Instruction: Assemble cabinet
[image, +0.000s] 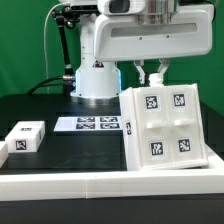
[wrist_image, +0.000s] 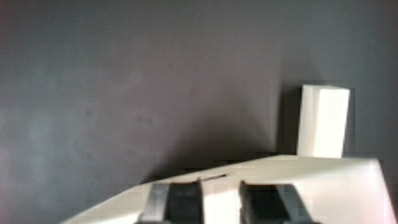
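Here, in the exterior view, we see the cabinet (image: 165, 125) near the desk's (image: 40, 108) front edge, on the exterior view's right. Its four-tagged face is toward the camera and its near edge sits at the white rail (image: 100, 184). The end effector (image: 151, 76) hangs at the cabinet's top with its fingers at the small white knob there; we cannot tell whether they grip anything. A small white block (image: 25, 137) sits well apart near the front corner on the exterior view's left, and the marker board (image: 92, 124) lies mid-desk.

In the wrist view we see dark desk, a white bar (wrist_image: 324, 120) standing up, and a blurred white shape behind the two dark gripper fingers.

We judge the assembly well under way, with two door panels fitted.
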